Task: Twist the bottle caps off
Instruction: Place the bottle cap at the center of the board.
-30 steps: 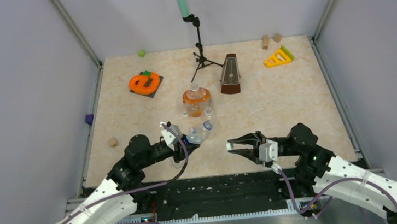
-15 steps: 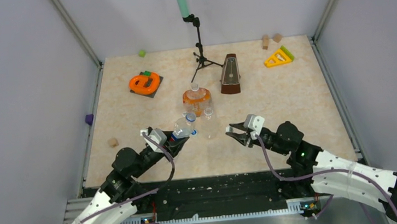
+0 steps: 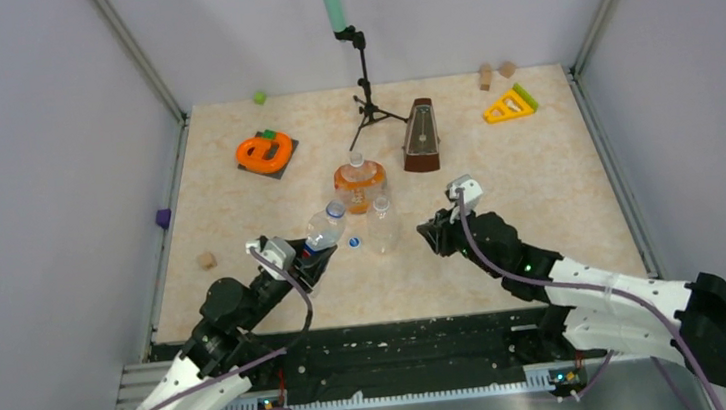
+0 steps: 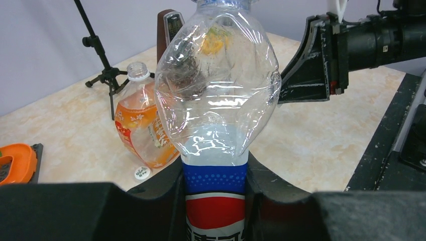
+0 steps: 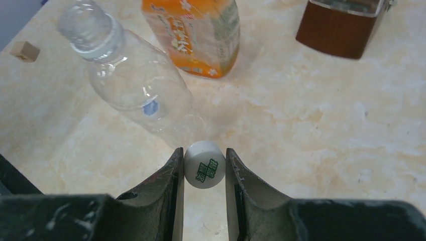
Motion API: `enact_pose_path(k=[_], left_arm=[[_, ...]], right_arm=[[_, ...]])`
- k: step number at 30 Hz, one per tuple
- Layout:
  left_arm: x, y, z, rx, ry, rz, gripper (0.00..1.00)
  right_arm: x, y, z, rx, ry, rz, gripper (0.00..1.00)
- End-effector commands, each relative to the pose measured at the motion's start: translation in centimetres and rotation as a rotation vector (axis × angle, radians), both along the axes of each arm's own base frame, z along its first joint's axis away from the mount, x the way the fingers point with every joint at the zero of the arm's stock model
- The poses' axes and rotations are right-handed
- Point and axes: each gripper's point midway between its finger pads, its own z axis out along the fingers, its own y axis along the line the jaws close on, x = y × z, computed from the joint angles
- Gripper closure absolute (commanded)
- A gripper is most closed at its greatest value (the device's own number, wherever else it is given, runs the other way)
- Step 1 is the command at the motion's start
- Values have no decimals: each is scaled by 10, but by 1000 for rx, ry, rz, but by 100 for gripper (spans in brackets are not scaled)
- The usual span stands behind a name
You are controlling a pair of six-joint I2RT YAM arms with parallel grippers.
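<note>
Firmly closed, my left fingers (image 4: 155, 201) grip a clear plastic bottle with a blue and red label (image 4: 216, 100) around its labelled lower part. Its dented body rises straight away from my wrist, and from overhead it leans toward the middle of the beige marbled bench (image 3: 547, 177). My right fingers (image 5: 163, 201) are pinched on a small round white plastic cap with green print (image 5: 204, 164), one finger on each side of it. Whether that cap touches the bench I cannot tell.

Just beyond it stands a plain clear plastic bottle (image 5: 135, 85), between my two arms. A small round blue plastic cap (image 3: 354, 242) lies flat on the bench between that bottle and the one I hold on the left. Behind both stands a squat plastic bottle with an orange label (image 4: 143, 125), its neck bare. A second white cap with green print (image 4: 142, 173) lies on the bench just beside its base.

Farther back, a brown pyramid-shaped metronome (image 3: 420, 137) stands near the orange bottle, to its right, with a black tripod stand (image 3: 366, 99) behind them. An orange ring-shaped toy (image 3: 265, 152) sits on a dark pad at the far left. A yellow triangular piece (image 3: 507, 107) lies toward the far right corner, and a small wooden block (image 3: 207, 261) rests near my left arm.
</note>
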Motion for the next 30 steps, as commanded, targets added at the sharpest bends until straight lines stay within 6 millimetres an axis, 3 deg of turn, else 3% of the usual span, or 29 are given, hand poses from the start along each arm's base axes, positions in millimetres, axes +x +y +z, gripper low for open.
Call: enact_pose_path(k=[1,9,16,22,30], left_arm=[[0,4,12,-44,-18,19,100],[-3,15,17,-59,-29,52,100],[-2,17,15,-101,-5,66,100],[-1,18,15,-107,-2,73,100],[-1,17,14,-112,4,70,100]], right_arm=[[15,-6,-8,100,137,-178,100],[23,4,-27,91,244,-219,100],[55,5,-50,16,370,-276,100],[72,29,-62,-58,395,-222,100],[90,38,-91,-129,447,-276,100]])
